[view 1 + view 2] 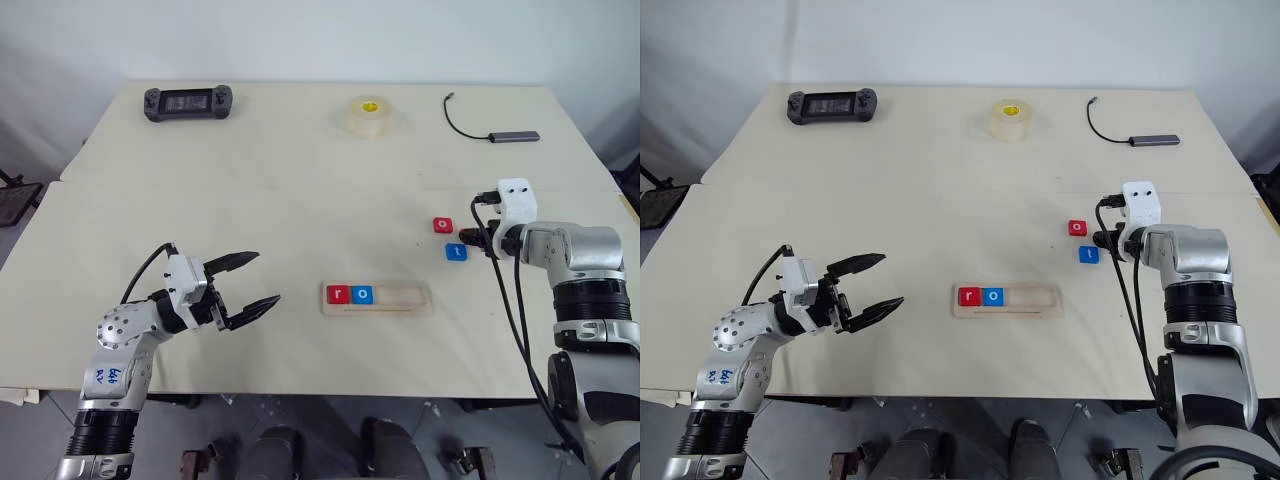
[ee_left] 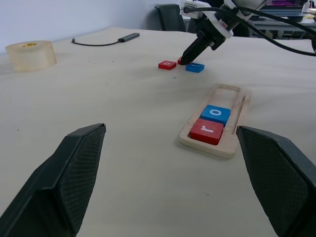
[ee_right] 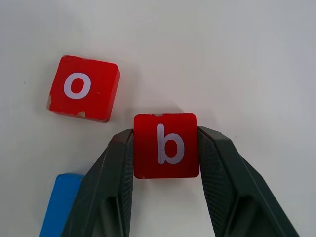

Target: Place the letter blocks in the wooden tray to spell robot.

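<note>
My right gripper is shut on a red "b" letter block that is held up off the table, one finger against each side. Beside it lie a red "o" block and a blue block, seen from the head as the red "o" and blue "t". The wooden tray lies mid-table with a red "r" and a blue "o" at its left end. My left gripper hovers open to the tray's left, holding nothing.
At the table's far edge lie a black handheld controller, a roll of clear tape and a black cable with a grey hub. A seam runs across the tabletop between the tray and those items.
</note>
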`<action>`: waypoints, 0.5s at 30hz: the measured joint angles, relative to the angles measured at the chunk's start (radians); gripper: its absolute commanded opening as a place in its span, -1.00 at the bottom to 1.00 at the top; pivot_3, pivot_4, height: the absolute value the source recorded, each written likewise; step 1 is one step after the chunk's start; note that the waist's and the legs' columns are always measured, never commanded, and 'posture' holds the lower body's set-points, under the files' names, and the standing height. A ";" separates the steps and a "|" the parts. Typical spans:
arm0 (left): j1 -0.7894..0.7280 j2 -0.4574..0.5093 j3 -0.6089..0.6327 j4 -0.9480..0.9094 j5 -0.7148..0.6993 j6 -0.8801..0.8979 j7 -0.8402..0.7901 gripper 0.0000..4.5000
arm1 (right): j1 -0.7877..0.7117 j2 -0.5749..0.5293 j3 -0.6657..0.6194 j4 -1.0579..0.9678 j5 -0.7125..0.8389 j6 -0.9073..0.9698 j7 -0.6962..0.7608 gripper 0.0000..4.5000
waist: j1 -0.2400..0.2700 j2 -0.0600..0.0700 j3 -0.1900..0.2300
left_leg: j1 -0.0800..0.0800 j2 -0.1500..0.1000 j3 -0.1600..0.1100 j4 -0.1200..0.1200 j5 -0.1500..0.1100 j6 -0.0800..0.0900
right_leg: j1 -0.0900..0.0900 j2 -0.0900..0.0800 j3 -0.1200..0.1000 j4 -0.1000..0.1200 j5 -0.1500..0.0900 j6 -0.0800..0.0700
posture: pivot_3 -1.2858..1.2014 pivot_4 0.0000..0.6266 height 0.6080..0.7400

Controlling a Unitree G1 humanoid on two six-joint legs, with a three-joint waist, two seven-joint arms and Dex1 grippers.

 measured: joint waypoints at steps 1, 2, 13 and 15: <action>-0.005 0.000 -0.005 0.001 0.000 -0.002 -0.002 1.00 | 0.013 -0.012 -0.004 -0.043 0.004 0.023 0.002 -0.35 | 0.000 0.000 0.000 | 0.000 0.000 0.000 0.000 0.000 0.000 | 0.000 0.000 0.000 0.000 0.000 0.000 | 0.03 -0.52 1.00; -0.011 -0.001 -0.010 0.005 0.001 -0.005 -0.006 1.00 | 0.032 -0.026 -0.013 -0.101 0.009 0.053 0.004 -0.35 | 0.001 0.000 0.000 | 0.000 0.000 0.000 0.000 0.000 0.000 | 0.000 0.000 0.000 0.000 0.000 0.000 | 0.03 -0.52 1.00; -0.088 -0.004 -0.054 0.081 0.001 -0.016 -0.086 1.00 | 0.399 0.074 -0.237 -0.831 0.112 0.517 -0.038 -0.35 | 0.003 0.000 0.000 | -0.001 0.001 -0.001 -0.001 0.000 0.000 | 0.000 0.000 0.000 0.000 0.000 0.000 | 0.03 -0.52 1.00; -0.095 -0.005 -0.061 0.090 0.002 -0.016 -0.096 1.00 | 0.465 0.138 -0.248 -0.900 0.122 0.553 -0.054 -0.35 | 0.003 0.000 0.000 | -0.001 -0.001 0.000 0.000 0.000 0.000 | -0.001 0.000 0.001 0.000 0.000 0.000 | 0.03 -0.52 1.00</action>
